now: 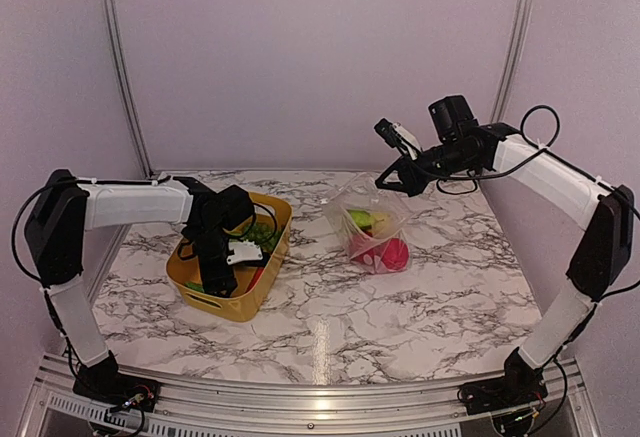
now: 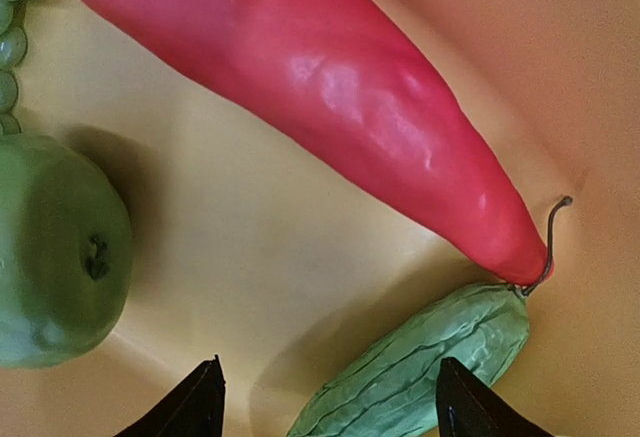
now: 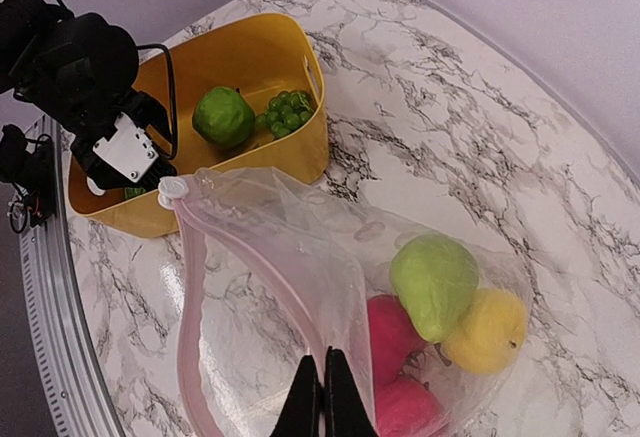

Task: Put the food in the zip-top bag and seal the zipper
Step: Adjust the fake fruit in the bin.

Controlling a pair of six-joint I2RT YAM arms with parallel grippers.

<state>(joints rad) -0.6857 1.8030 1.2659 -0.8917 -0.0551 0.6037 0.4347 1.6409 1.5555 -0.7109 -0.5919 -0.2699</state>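
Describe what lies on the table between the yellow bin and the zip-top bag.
Nothing: a bare strip of marble table separates the yellow bin from the zip-top bag. The top external view shows this most plainly.

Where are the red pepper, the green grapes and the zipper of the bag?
red pepper (image 2: 330, 107), left wrist view, middle of its body.
green grapes (image 3: 288, 113), right wrist view, centre of the bunch.
zipper (image 3: 186, 277), right wrist view, left pink run.
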